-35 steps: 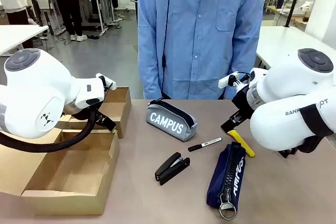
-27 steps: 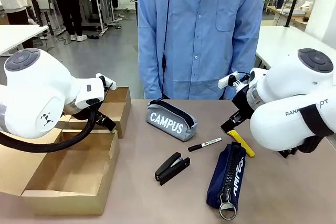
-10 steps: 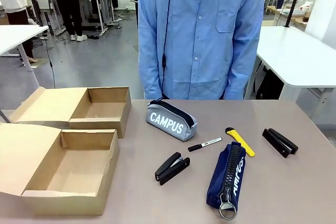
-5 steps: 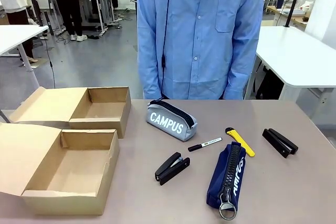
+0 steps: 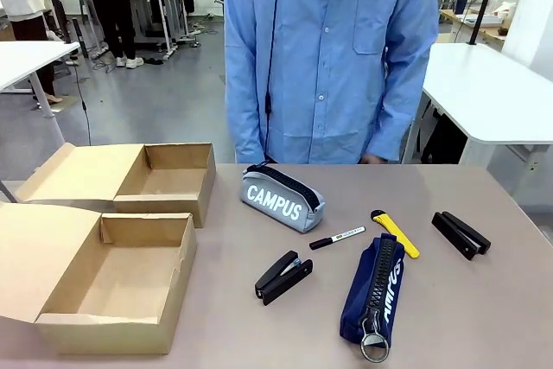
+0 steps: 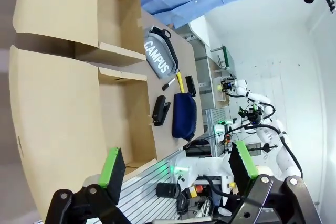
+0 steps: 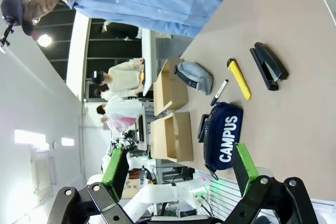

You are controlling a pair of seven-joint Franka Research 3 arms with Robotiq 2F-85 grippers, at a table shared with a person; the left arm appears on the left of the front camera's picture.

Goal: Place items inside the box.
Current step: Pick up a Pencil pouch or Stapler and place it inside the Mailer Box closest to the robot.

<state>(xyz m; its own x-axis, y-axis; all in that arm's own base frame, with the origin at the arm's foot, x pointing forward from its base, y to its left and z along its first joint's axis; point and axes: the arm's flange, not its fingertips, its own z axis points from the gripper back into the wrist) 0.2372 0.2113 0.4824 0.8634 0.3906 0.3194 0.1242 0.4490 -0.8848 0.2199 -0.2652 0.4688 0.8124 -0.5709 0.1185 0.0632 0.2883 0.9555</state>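
Both arms have drawn back out of the front view since a few seconds ago, uncovering a second stapler (image 5: 460, 234) at the table's (image 5: 484, 317) right. The left gripper (image 6: 177, 165) and right gripper (image 7: 178, 166) hang spread wide, gripping and touching nothing. White "CAMPUS" reads on the grey pencil case (image 5: 282, 199) and the navy pencil case (image 5: 373, 289). The marker (image 5: 337, 238), yellow cutter (image 5: 395, 233) and black stapler (image 5: 283, 276) lie near them. All rest on the table, outside the open box (image 5: 112, 334) at near left.

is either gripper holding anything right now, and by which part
Nothing is held: the left gripper and the right gripper are both open and empty.
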